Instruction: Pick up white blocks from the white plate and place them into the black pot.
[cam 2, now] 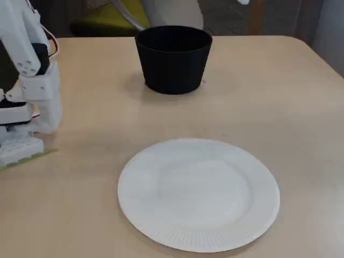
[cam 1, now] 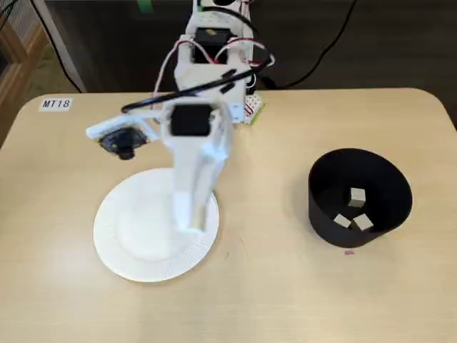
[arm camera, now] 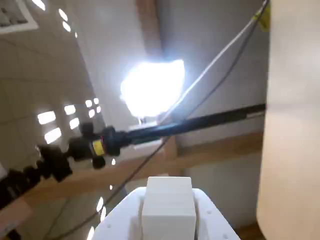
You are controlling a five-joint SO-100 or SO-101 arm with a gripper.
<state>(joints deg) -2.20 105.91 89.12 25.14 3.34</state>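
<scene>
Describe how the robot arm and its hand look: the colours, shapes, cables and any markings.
In a fixed view the arm is made of blocky white plastic parts with black motor blocks set into the joints. Red, white and black cables run along its upper part near the base. The hand is white, long and flat-sided. A small black camera on a white bracket sticks out from its side. I see no markings on the arm itself.

A white label [cam 1: 56, 104] reading "MT18" sits on the wooden table [cam 1: 285, 286].

Light wood table [cam 1: 285, 286] — label "MT18" [cam 1: 56, 104], dark floor, bright ceiling light [arm camera: 152, 87]
</scene>
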